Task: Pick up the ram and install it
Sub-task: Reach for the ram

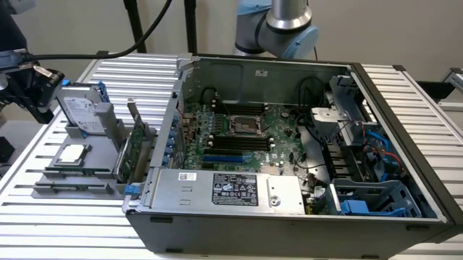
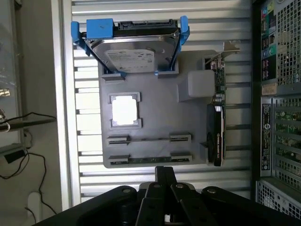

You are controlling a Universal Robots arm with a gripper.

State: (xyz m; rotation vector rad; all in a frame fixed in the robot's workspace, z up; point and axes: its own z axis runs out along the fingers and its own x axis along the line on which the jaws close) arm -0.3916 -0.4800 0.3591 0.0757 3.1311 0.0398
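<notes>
**Worktop** (image 1: 405, 97): slatted metal. It carries everything listed below.

**Computer case** (image 1: 289, 233): lies with its side open. The motherboard (image 1: 278, 122) faces up inside it.

**Memory slots** (image 1: 239, 142): long black slots near the middle of the board. They look unfilled, with no green stick seen in them, so the install step is judged not done.

**Grey tray** (image 2: 155, 117): sits on the worktop just beside the case, on the exterior view's left.
- The hard drive (image 2: 134, 54), with blue rails, stands at one end.
- The tall expansion card (image 2: 217, 122) stands on edge along the side nearest the case.
- A square processor chip (image 2: 124, 110) sits in a recess near the middle.
- Two long narrow holders run side by side at the end opposite the hard drive.

**Ram** (image 2: 149, 159): a thin dark-green strip on edge in the outermost holder, the one closest to the hand in the wrist view.
- It is seated between the holder's end brackets.
- Nothing touches it, so the pick-up is judged not done and the whole task remains.
- What the neighbouring holder contains cannot be told.

**Hand** (image 2: 164, 172): hangs above the tray, clear of it. In the exterior view it is a dark mass (image 1: 32, 89) at the far left, near the hard drive's end of the tray.

**Fingertips** (image 2: 161, 175): lie together with only a seam between them. The hand is closed on nothing and touches nothing.
</notes>
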